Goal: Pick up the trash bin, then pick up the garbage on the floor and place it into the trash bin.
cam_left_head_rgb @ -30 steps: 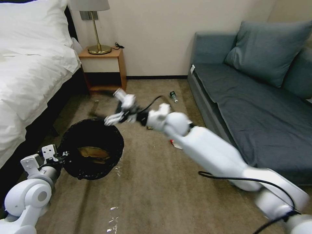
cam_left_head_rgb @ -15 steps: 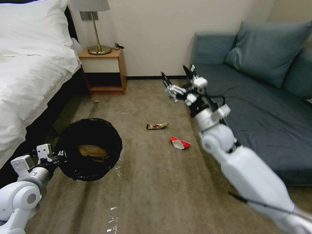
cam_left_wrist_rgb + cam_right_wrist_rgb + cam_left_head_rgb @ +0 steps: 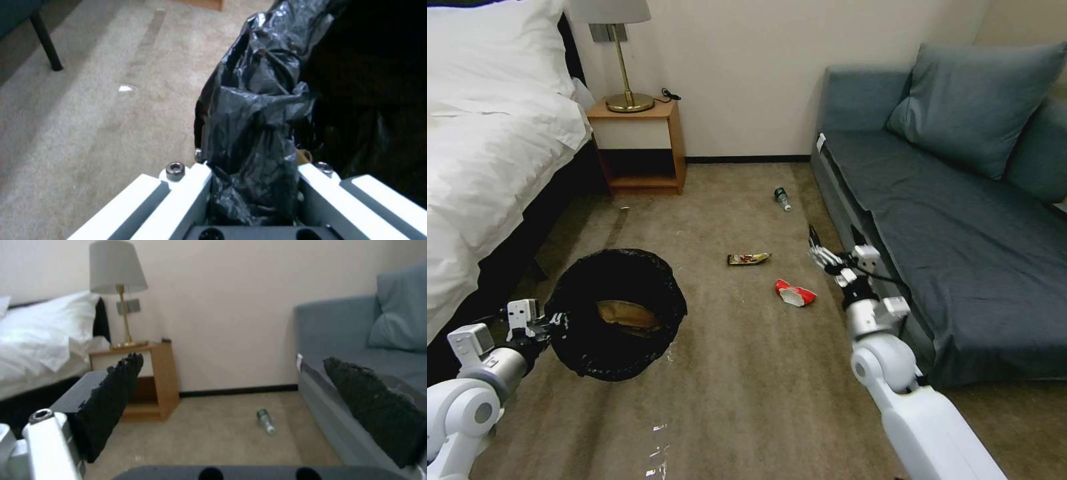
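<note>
Trash bin: the trash bin point(image 3: 617, 313) is low on the robot's left, near the bed point(image 3: 487, 167). A crinkly black bag point(image 3: 253, 133) covers its rim.
Inside the bin: a crumpled brown paper bag point(image 3: 627, 315) lies at the bottom.
Left gripper: the left gripper point(image 3: 537, 327) pinches the bin's rim on the side closest to the bed. In the left wrist view its two white fingers point(image 3: 186, 186) squeeze a fold of the black bag between them.
Right gripper: the right gripper point(image 3: 832, 250) hangs above the carpet point(image 3: 747, 373), just beside the front edge of the blue sofa point(image 3: 947, 220). Its two black pads point(image 3: 111, 400) are wide apart and nothing is between them.
Red-and-white wrapper: the red-and-white wrapper point(image 3: 795, 293) lies on the carpet near the right gripper, on its left side.
Gold-and-dark wrapper: the gold-and-dark wrapper point(image 3: 748, 258) lies flat on the carpet, between the bin and the right gripper.
Bottle: the small clear bottle point(image 3: 783, 198) lies on its side farther away, near the sofa's corner and the wall.
Room: a wooden nightstand point(image 3: 640, 143) with a gold lamp point(image 3: 620, 53) stands beside the bed.
</note>
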